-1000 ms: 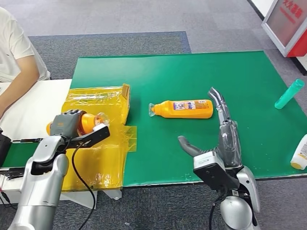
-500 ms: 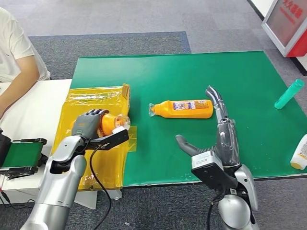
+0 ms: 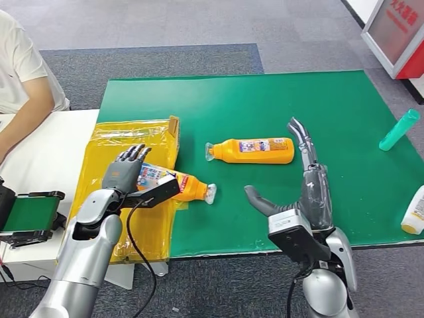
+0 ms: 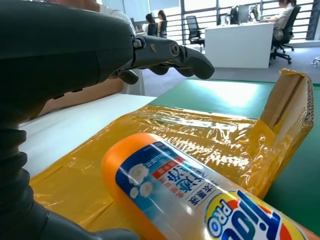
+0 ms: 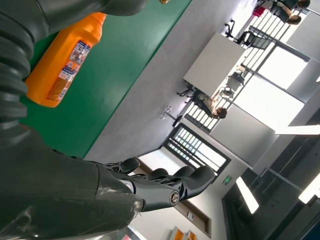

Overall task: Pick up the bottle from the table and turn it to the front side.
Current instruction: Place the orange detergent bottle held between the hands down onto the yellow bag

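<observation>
An orange bottle (image 3: 175,185) lies on its side, half on yellow wrapping and half on the green mat (image 3: 280,99). Its blue-and-white label faces up and its clear cap points right. My left hand (image 3: 125,171) is at the bottle's base end with fingers (image 3: 132,154) stretched out straight above it. In the left wrist view the fingers (image 4: 173,52) hover clear of the labelled bottle (image 4: 196,200). A second orange bottle (image 3: 255,150) lies farther back on the mat. My right hand (image 3: 302,189) stands open just right of it, holding nothing; that bottle (image 5: 64,57) also appears in the right wrist view.
Yellow plastic-wrapped cardboard (image 3: 135,136) covers the mat's left edge. A teal bottle (image 3: 400,129) and a white bottle (image 3: 415,212) lie at the far right. A person's arm (image 3: 20,112) rests on the white table (image 3: 50,152) to the left.
My left hand carried the orange bottle to the right and laid it down label up, cap pointing right. Its fingers have uncurled from around the bottle. The right hand stayed put.
</observation>
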Robot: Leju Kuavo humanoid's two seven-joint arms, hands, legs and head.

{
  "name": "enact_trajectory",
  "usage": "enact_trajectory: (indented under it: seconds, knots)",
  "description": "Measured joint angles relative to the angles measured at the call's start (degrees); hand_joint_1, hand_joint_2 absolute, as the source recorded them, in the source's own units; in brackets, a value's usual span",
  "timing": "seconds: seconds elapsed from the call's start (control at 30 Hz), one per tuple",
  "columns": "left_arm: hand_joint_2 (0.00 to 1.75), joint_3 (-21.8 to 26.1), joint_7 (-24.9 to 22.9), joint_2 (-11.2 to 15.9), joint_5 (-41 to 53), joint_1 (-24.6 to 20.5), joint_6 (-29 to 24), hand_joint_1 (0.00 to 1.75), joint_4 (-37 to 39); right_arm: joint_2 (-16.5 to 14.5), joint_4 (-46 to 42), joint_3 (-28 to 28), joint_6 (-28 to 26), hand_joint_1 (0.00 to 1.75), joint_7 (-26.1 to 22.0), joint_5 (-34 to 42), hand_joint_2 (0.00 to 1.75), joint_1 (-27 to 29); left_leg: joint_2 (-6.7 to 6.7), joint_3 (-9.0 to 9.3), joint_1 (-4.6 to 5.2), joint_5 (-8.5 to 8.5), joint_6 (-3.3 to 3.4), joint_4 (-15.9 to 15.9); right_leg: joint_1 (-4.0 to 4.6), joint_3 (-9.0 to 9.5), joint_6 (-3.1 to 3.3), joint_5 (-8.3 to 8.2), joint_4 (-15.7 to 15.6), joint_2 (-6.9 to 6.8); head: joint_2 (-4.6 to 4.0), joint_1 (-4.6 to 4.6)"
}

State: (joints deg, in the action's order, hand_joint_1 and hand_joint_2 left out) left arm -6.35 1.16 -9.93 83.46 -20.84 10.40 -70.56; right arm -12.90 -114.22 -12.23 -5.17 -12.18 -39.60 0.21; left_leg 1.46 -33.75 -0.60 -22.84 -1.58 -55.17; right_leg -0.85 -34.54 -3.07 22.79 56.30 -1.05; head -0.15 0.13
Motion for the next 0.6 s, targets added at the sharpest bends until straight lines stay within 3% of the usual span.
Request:
enact_trajectory:
  seconds: [0.37, 0.6]
  knots:
    - [1.75, 1.0, 2.1, -1.7, -7.3, 1.1, 0.0, 0.00, -2.2, 0.0, -0.3, 0.5, -0.2, 0.00, -0.6, -0.2, 1.75, 0.5, 0.00, -0.01, 0.01, 0.01, 0.01, 0.0, -0.01, 0.01, -0.01, -0.01, 0.0, 0.00, 0.00, -0.01]
    - [1.75, 1.7, 7.0, -3.0, -29.9, 7.2, 2.2, 0.00, -15.3, 0.0, -0.8, 0.8, 0.3, 0.00, 1.2, -3.8, 1.75, 1.8, 0.01, -0.02, 0.01, -0.03, 0.01, 0.0, -0.01, 0.00, -0.01, 0.01, 0.0, 0.02, 0.00, 0.00]
